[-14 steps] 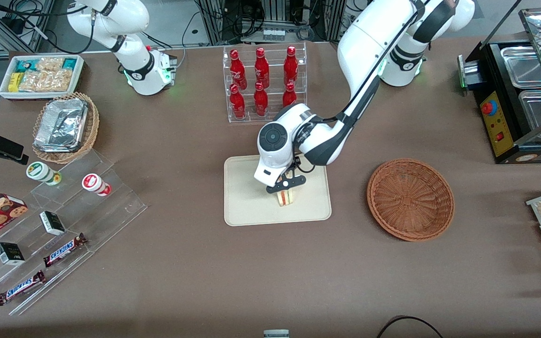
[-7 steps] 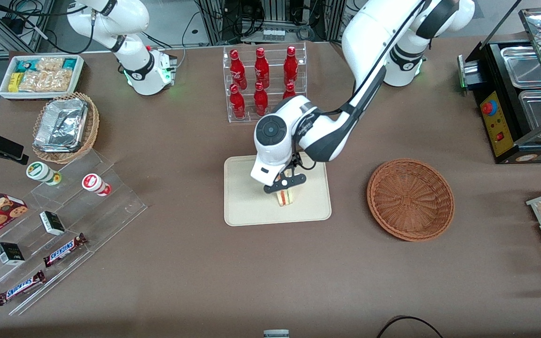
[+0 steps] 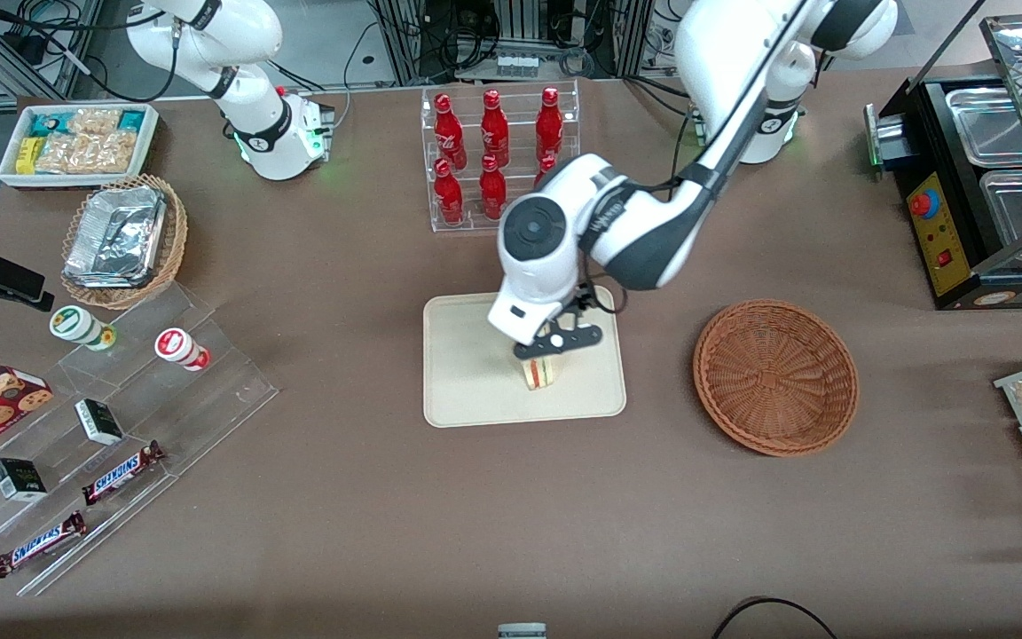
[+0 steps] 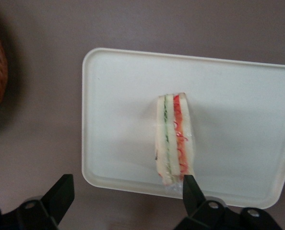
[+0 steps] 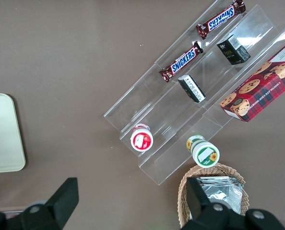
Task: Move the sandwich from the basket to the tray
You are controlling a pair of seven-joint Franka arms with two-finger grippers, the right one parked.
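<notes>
The sandwich (image 3: pixel 540 373) stands on its edge on the cream tray (image 3: pixel 467 377), in the half of the tray toward the working arm's end. It also shows in the left wrist view (image 4: pixel 175 139), resting on the tray (image 4: pixel 118 120) with its red, orange and green layers facing up. My left gripper (image 3: pixel 555 346) hovers high above the sandwich, open and empty, with its fingers (image 4: pixel 189 186) spread wide around nothing; in the wrist view the gripper (image 4: pixel 128 188) is clear of the bread. The reddish-brown basket (image 3: pixel 775 377) sits empty beside the tray, toward the working arm's end.
A clear rack of red bottles (image 3: pixel 498 155) stands farther from the front camera than the tray. Acrylic steps with snack bars (image 3: pixel 121 470) and a tan basket with a foil container (image 3: pixel 121 240) lie toward the parked arm's end. A black food warmer (image 3: pixel 981 186) stands toward the working arm's end.
My left gripper has lifted up off the sandwich and shifted slightly toward the working arm's end. The sandwich has stayed in place on the tray.
</notes>
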